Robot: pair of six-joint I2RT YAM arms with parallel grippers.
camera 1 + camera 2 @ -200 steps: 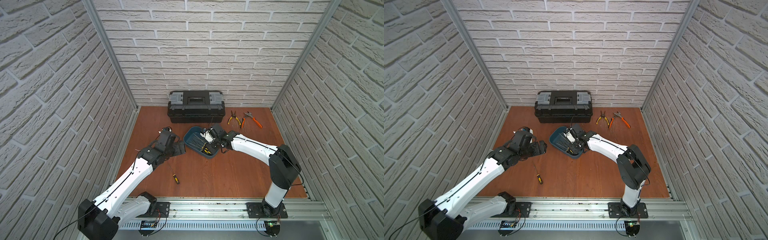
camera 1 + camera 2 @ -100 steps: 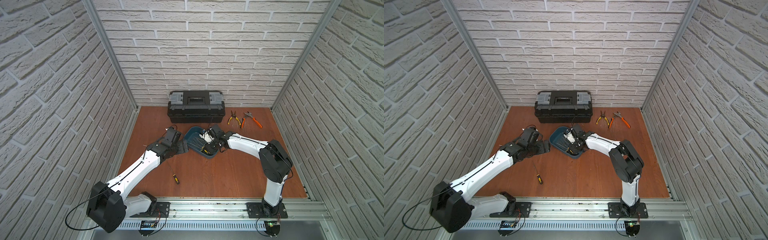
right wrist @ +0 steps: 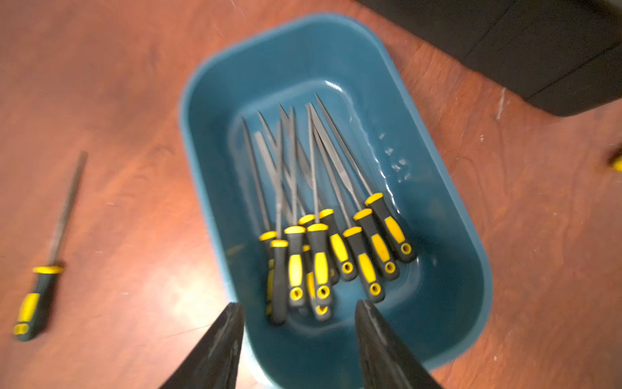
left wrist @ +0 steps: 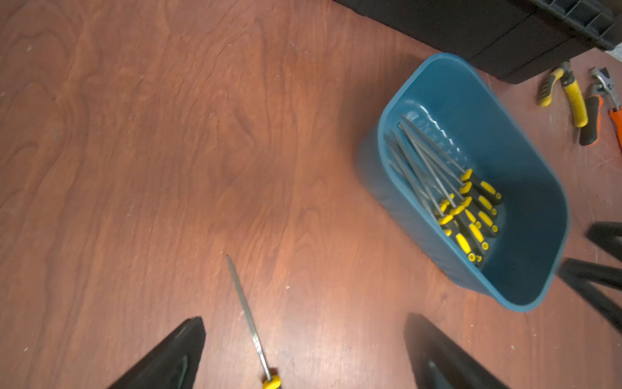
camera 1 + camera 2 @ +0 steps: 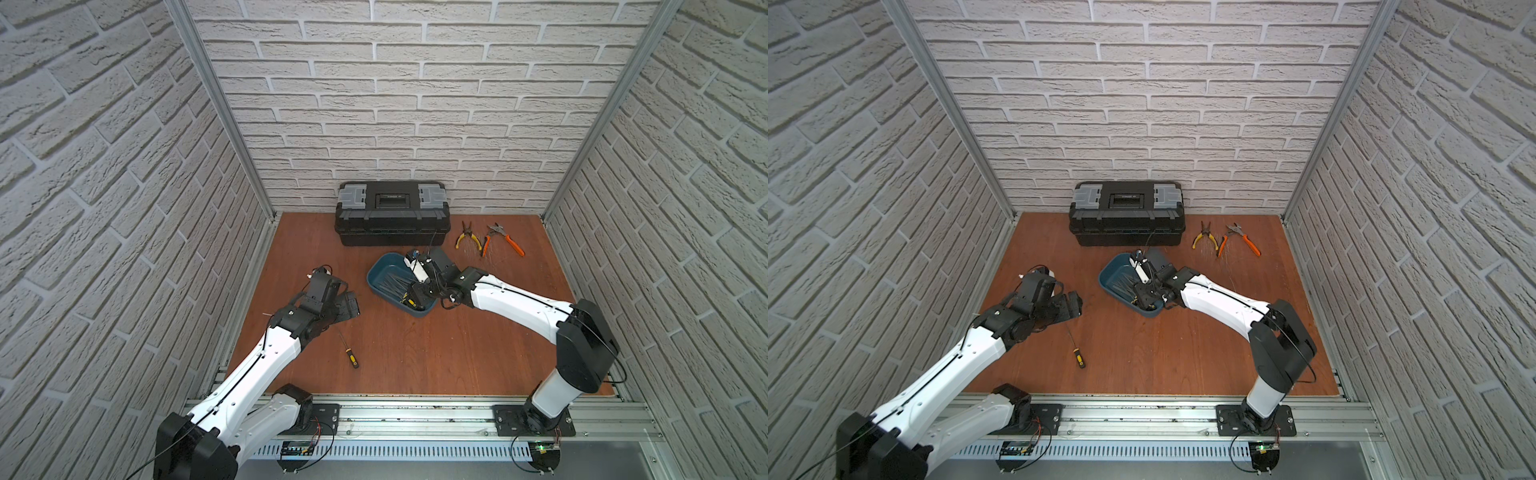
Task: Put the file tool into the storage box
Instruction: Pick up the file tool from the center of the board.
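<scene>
Right tool (image 3: 299, 303) gapes above storage box (image 3: 447, 235) — files (image 3: 319, 262) inside.

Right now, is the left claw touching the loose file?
Apart. Left wrist view shows bare table between the loose file and both fingers of the left gripper.

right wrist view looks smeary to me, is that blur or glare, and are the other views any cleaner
Right wrist view: motion blur smears the files in the storage box and the loose file, with a pale glare patch on the table. Left wrist view: milder blur, a soft bright patch on the table. Both top views: sharp and evenly lit.
</scene>
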